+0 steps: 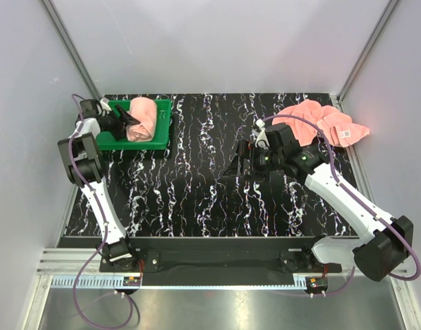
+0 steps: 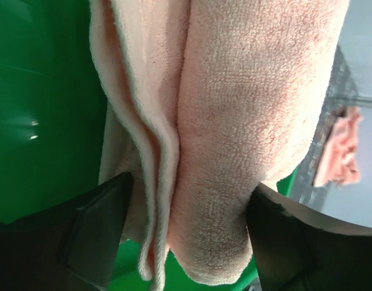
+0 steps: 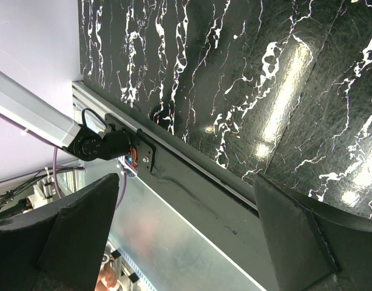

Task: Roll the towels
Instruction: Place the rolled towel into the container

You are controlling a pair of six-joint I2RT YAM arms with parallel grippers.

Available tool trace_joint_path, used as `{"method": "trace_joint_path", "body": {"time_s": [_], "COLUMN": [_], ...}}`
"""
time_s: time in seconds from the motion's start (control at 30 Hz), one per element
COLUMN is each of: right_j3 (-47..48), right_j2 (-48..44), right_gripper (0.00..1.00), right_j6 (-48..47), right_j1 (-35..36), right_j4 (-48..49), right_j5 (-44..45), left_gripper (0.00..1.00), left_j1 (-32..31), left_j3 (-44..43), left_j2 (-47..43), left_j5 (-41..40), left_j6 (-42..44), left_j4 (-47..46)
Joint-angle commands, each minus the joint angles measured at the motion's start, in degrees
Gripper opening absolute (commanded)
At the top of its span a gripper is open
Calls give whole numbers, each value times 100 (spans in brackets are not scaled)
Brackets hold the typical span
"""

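Jaws of the left gripper (image 1: 131, 118) are standing wide on either side of the rolled salmon-pink terry towel (image 1: 143, 118), which is lying on the green plastic tray (image 1: 162, 106) at far left. Those of the right gripper (image 3: 186, 200) are gaping fully, empty, over the black white-veined table (image 1: 196, 185); the crumpled salmon-pink terry towel (image 1: 320, 122) is lying at the far right corner.
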State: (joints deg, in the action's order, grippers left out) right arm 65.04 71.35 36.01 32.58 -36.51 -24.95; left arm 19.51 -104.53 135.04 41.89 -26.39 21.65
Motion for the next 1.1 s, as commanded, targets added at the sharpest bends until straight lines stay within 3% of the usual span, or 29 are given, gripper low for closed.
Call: {"method": "trace_joint_path", "body": {"time_s": [0.0,0.13,0.2,0.27,0.37,0.4,0.43,0.5,0.63,0.77,1.07], "right_j3": [185,202,203,203,211,211,211,229,273,334,352], "right_j2": [-148,-139,-148,-148,-148,-139,-139,-113,-60,-25,54], "right_gripper": [100,100,100,100,100,100,100,99,100,100,100], "right_j6": [-85,-112,-138,-147,-191,-217,-235,-252,-261,-279,-244], "right_j1": [-32,-32,-32,-32,-32,-32,-41,-32,-32,-32,-23], "right_j4": [-58,-84,-93,-119,-154,-163,-172,-181,-172,-181,-93], "right_j5": [52,69,87,122,157,174,192,227,227,245,184], "left_gripper": [80,73,62,60,35,8,0,0,0,0,0], "left_j1": [106,106,106,115,106,106,106,106,71,-43,-518], "left_j3": [29,21,-119,-269,-419,-419,-419,-384,-164,-112,179], "left_j2": [-145,-242,-207,-137,-48,-40,-31,-13,74,268,453], "left_j5": [-1358,-1744,-1833,-1921,-1948,-1948,-1913,-1694,-37,1082,1946], "left_j6": [363,389,389,442,521,530,539,582,557,303,-797], "left_j4": [542,560,664,805,885,894,894,789,270,-72,-1277]}}
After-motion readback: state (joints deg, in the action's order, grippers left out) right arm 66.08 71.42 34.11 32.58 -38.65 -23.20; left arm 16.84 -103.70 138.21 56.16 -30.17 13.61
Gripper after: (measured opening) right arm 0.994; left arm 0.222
